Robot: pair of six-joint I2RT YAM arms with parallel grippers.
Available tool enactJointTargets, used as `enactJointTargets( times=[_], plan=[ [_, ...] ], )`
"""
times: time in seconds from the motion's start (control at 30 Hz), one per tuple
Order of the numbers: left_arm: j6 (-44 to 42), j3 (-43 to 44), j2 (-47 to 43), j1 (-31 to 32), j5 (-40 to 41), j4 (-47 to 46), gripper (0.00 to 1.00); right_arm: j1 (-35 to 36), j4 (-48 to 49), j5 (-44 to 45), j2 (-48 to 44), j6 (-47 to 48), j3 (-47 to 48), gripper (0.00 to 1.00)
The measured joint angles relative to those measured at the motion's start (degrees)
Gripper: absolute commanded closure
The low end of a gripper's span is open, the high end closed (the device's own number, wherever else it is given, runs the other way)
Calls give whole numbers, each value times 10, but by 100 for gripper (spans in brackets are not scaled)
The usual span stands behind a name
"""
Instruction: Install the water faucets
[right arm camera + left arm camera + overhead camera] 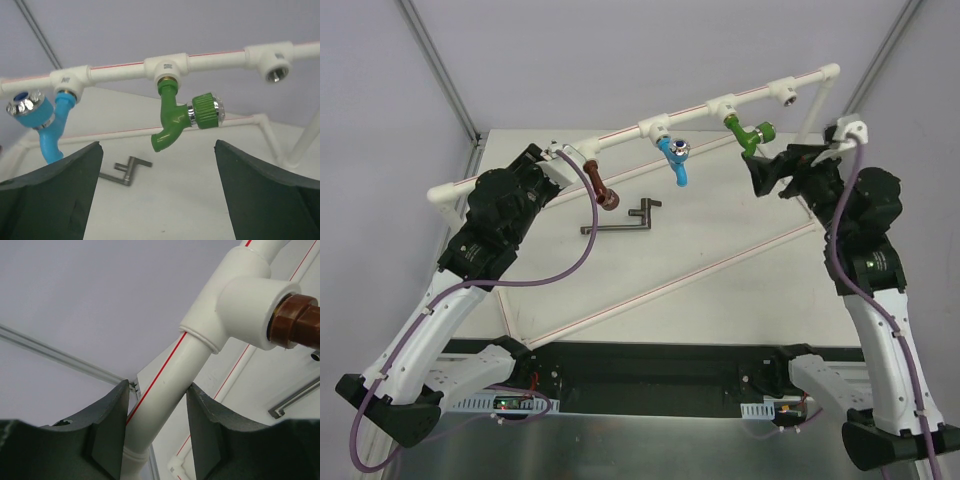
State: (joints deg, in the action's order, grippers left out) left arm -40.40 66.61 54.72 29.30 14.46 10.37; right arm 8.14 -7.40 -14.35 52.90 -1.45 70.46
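1. Right wrist view: the right claw [157,155] is seen spread wide with nothing held. The green faucet [175,115] hangs just ahead between its fingers, untouched.
2. The left claw [159,390] is clamped on the white pipe frame [170,375], near the tee carrying the reddish-brown faucet [295,320].
3. All three faucets are found seated in tees, with the blue faucet [47,125] beside the green one. A fourth tee [272,62] stands empty.
4. Each faucet is judged to be light, rigid plastic, smooth and probably slippery. A hold on the ribbed knob or on the body near the neck is advised.
5. Small embossed marks are seen on the tees but cannot be read, and no brand can be made out.
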Motion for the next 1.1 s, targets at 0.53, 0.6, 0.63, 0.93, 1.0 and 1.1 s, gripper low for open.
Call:
enactJointTargets(
  times=[0.53, 0.6, 0.63, 0.93, 1.0, 1.1],
  plan=[
    [0, 0, 0, 0, -1, 0, 100, 218, -23, 231, 56, 717, -16, 4],
    [0, 0, 0, 0, -1, 0, 100, 221, -18, 243, 74, 749, -16, 4],
    [0, 0, 0, 0, -1, 0, 100, 221, -14, 250, 83, 764, -16, 4],
    [0, 0, 0, 0, -3, 0, 100, 220, 52, 300, 137, 831, -16, 17],
    [0, 0, 0, 0, -3, 0, 100, 217, 63, 301, 143, 829, -16, 28],
    [0, 0, 0, 0, -3, 0, 100, 214, 75, 301, 149, 818, -16, 53]
  ],
)
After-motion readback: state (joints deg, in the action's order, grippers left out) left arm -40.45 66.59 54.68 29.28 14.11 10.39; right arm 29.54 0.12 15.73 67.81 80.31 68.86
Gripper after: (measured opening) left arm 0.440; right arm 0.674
